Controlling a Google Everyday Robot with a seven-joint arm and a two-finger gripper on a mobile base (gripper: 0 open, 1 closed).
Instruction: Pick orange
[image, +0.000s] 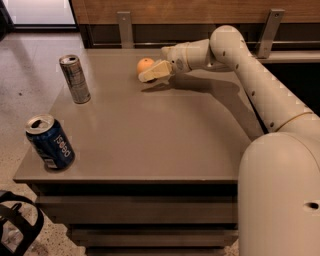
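Note:
The orange (144, 64) is small and round and sits on the far part of the grey-brown table (150, 135). My gripper (148, 75) reaches in from the right on the cream arm (235, 55). It is low over the table, right against the orange's front right side and partly covering it. The orange rests on the table.
A tall silver can (75, 79) stands at the table's left side. A blue Pepsi can (49, 142) stands near the front left corner. A wooden wall with metal brackets (125, 27) runs behind the table. The arm's large base (280, 195) fills the right foreground.

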